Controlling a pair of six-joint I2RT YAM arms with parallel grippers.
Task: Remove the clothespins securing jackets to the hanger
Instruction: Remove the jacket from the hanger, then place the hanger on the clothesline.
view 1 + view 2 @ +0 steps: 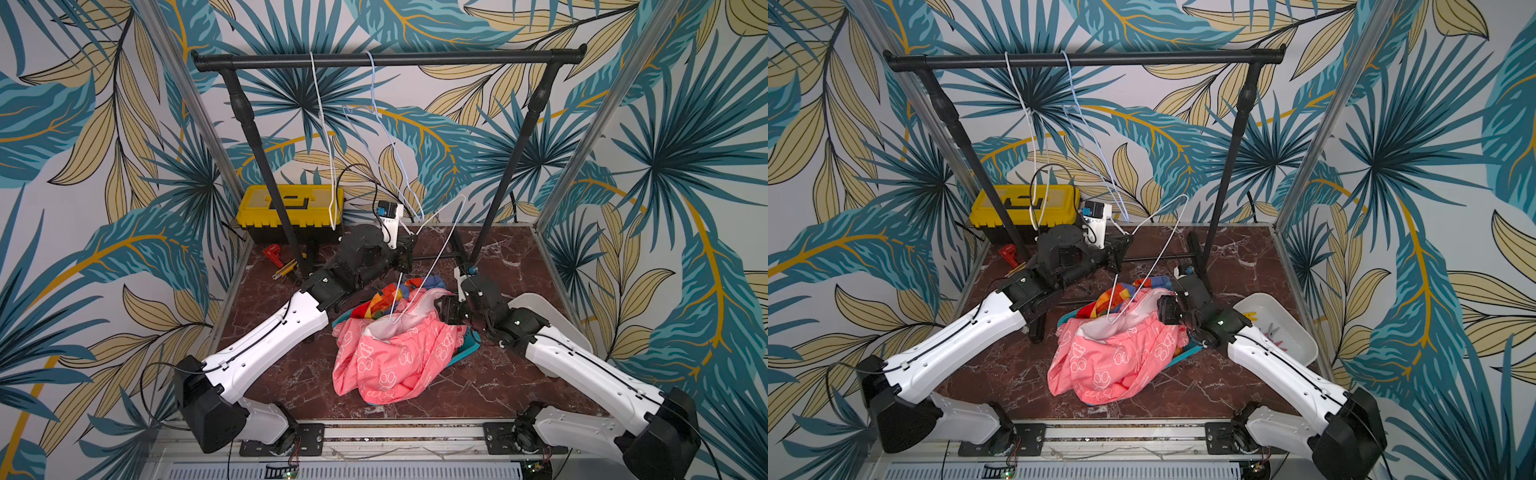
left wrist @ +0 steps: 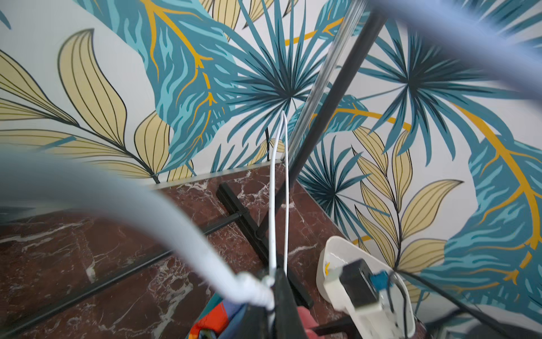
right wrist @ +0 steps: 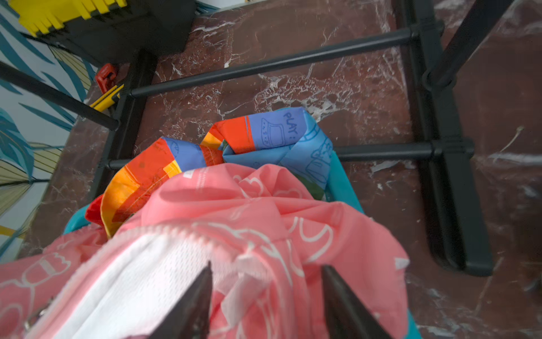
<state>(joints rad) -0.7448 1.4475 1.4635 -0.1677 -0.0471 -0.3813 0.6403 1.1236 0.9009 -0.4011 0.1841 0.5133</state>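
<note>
Left gripper (image 1: pixel 406 254) sits above the far side of the clothes pile. Its jaws are closed on the white wire hanger (image 2: pixel 272 211), right by the twisted neck. We see the hanger tilted in both top views, with its low end inside the collar of the pink jacket (image 1: pixel 395 357).

Right gripper (image 3: pixel 267 290) is at the pile's right edge. Jaws are apart and gripping nothing, one finger (image 3: pixel 202 296) on each side of the pink collar fabric and white lining.

The pink jacket is heaped mid-table and spills over a teal basket (image 1: pixel 471 345). The rainbow jacket (image 1: pixel 386 297) is bunched just behind it, partly underneath.

The clothespins (image 1: pixel 1275 330) we can make out are in the white tray (image 1: pixel 1302 347), beside the right arm. They are red-pink and grey, plus a yellow one. In a top view the arm hides most of the tray.

A second white hanger (image 1: pixel 322 124) and a blue hanger (image 1: pixel 374 104) hang bare on the black rail (image 1: pixel 457 58). A yellow toolbox (image 1: pixel 291 212) sits at the back left.
</note>
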